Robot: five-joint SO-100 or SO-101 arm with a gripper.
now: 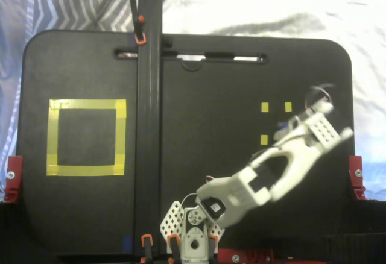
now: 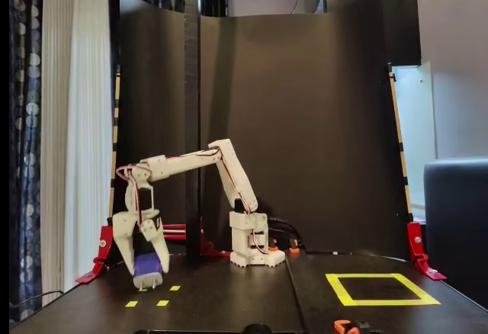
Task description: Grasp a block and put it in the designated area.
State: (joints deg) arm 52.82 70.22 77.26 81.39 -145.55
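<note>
White plastic claw (image 2: 147, 271) is clamped on the smooth dark blue block (image 2: 146, 264); small yellow tape squares (image 2: 146, 303) are seen just below.

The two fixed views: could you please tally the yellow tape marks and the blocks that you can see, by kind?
Large yellow tape square: 1
Small yellow tape squares: 3 in sight; the arm may hide more
Blue block: 1, held off the board in the hand
Total: 5
</note>
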